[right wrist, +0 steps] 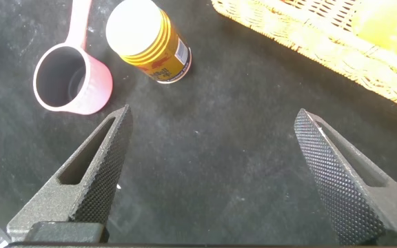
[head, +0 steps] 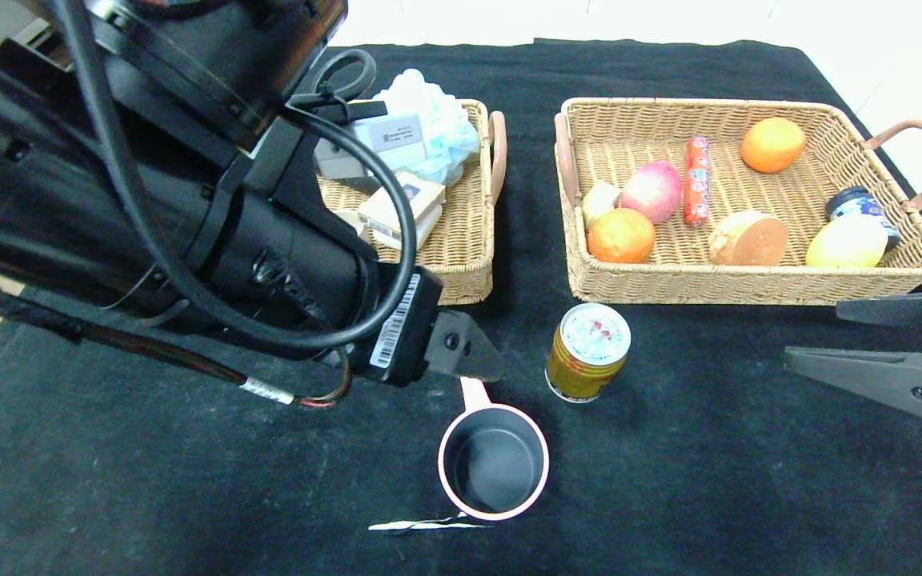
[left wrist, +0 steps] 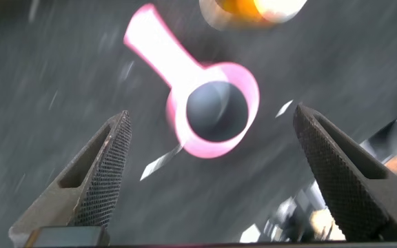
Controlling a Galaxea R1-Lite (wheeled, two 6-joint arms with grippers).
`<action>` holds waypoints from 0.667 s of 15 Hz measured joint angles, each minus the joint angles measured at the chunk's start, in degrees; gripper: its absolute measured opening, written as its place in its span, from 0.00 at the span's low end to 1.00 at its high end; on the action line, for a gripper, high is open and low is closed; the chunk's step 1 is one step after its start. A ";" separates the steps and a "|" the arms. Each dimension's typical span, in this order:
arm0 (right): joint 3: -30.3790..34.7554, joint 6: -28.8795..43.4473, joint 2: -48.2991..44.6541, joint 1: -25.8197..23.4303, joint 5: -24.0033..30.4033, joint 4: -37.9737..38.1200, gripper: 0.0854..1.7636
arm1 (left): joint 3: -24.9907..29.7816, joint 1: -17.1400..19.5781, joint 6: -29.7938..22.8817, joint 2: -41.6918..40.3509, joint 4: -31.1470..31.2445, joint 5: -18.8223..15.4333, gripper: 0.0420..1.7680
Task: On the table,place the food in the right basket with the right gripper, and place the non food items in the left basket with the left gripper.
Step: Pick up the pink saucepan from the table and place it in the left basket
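Head view: we are seeing the left gripper [head: 469, 356] hanging over the table [head: 189, 480], just above the handle end of the pink saucepan [head: 494, 460]. In the left wrist view its two wedge-shaped fingers [left wrist: 105, 172] are standing wide apart, holding and touching nothing, with the saucepan lying between and beyond them. The right gripper [head: 877, 344] is sitting at the right edge of the table, in front of the right basket [head: 749, 284]; its ribbed fingers [right wrist: 92, 179] are also spread fully and are gripping nothing.

We are noting the saucepan as a round pink cup with a dark grey interior, resting upright on the black fuzzy cloth. Its long axis is running along the handle, which is pointing away from the robot toward the left gripper. A small white tear [head: 421, 526] is showing in the cloth just beside the pan's near rim.

The gold can [head: 587, 352] is standing upright with its silver top up, just to the right of the saucepan and in front of the right basket. That basket, of woven tan wicker with brown loop handles, is holding the sausage stick [head: 696, 190], the cut tuber [head: 749, 238] and the lemon [head: 845, 242]. The left basket [head: 461, 264] is holding the cream-yellow box [head: 405, 210].
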 joint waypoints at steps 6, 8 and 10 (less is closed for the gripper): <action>0.11 0.02 0.15 0.04 0.00 0.00 0.97 | 1.71 1.00 -0.23 0.84 5.57 4.24 0.96; 0.07 0.02 0.22 0.04 -0.02 0.00 0.97 | 2.07 1.02 -0.41 2.47 5.57 4.71 0.96; -0.01 0.02 0.22 -0.02 0.00 0.00 0.97 | 2.32 0.91 -0.50 4.35 5.60 5.10 0.97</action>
